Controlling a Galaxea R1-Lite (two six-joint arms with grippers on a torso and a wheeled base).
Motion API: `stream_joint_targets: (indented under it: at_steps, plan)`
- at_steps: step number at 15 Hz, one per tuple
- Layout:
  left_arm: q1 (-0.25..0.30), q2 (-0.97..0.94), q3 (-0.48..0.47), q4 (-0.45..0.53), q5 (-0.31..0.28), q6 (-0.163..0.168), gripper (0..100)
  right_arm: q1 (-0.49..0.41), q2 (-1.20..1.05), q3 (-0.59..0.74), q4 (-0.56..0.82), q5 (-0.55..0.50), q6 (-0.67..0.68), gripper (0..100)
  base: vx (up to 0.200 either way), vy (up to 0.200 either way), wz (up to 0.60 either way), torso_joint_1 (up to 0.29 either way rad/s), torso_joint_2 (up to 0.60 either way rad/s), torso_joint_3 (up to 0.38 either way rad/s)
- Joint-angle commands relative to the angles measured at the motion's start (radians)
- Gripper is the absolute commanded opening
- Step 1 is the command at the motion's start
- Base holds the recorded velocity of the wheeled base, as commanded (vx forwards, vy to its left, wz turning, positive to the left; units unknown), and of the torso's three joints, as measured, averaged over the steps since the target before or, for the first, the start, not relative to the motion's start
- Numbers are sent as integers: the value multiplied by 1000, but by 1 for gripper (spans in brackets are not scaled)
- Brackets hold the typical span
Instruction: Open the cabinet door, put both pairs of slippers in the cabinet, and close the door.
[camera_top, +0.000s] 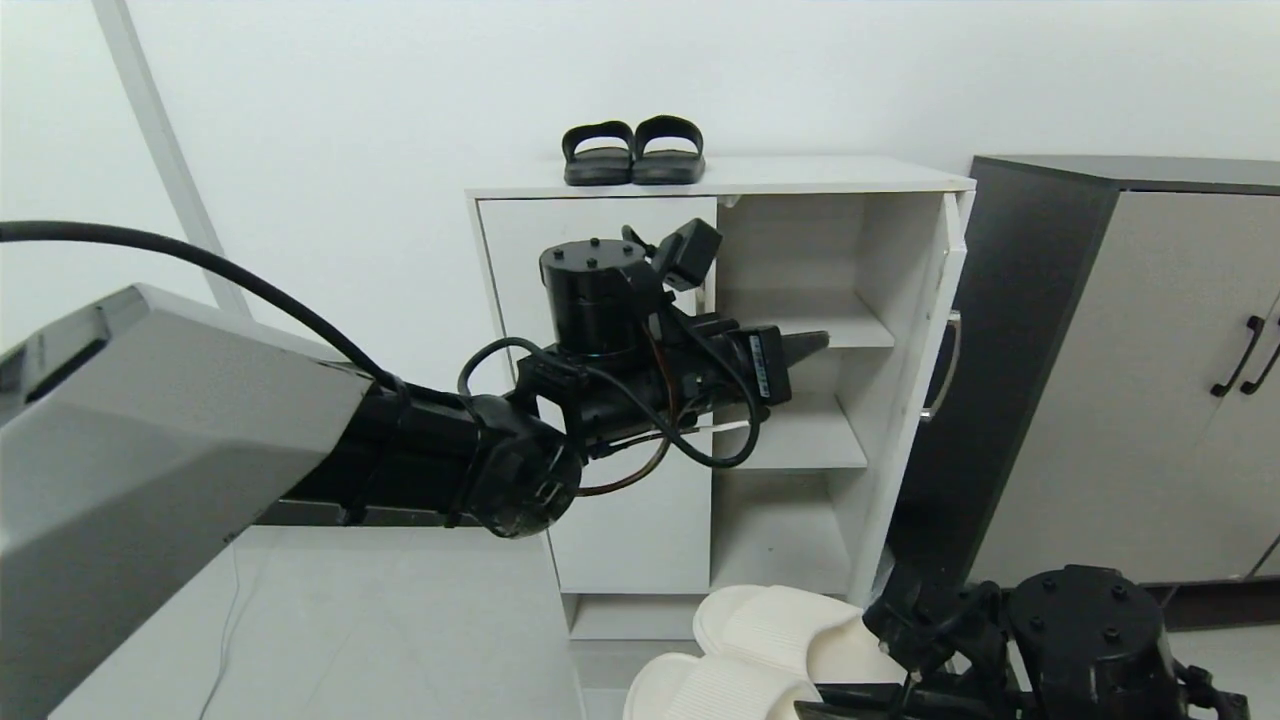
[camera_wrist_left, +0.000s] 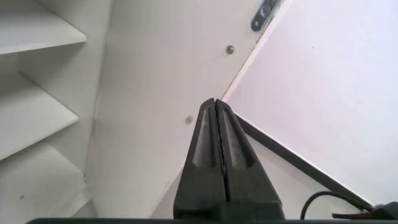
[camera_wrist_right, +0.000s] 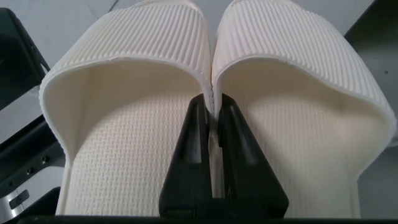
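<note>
The white cabinet (camera_top: 840, 175) has its right door (camera_top: 925, 400) swung open, showing empty shelves (camera_top: 810, 440). A pair of black slippers (camera_top: 633, 152) stands on the cabinet top. My left gripper (camera_top: 815, 343) is shut and empty, held in front of the open compartment at the upper shelf's height; in the left wrist view its fingertips (camera_wrist_left: 214, 106) press together near the door's inner face (camera_wrist_left: 155, 74). Low at the front, my right gripper (camera_wrist_right: 212, 106) is shut on the touching inner edges of the pair of white slippers (camera_wrist_right: 211, 81), held below the cabinet (camera_top: 770, 640).
A dark grey cabinet (camera_top: 1130, 370) with black handles stands right beside the open door. The white cabinet's left door (camera_top: 600, 230) is closed. A white wall rises behind; pale floor (camera_top: 330, 640) lies to the left.
</note>
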Motion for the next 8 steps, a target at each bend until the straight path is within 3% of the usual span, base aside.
stream_joint_targets:
  at_steps: [1, 5, 8]
  plan:
    - [30, -39, 36, -2, 9, -1, 0, -23, 3, -14, -1, 0, 2, 0, 0, 0, 0, 0, 0, 0]
    - [145, -252, 236, -5, 43, 1, 0, -61, 17, -71, 0, -64, 9, 0, 0, 0, 0, 0, 0, 0]
    - [240, -489, 449, 3, 62, 4, 0, -76, 60, -120, -1, -145, 39, 0, 0, 0, 0, 0, 0, 0]
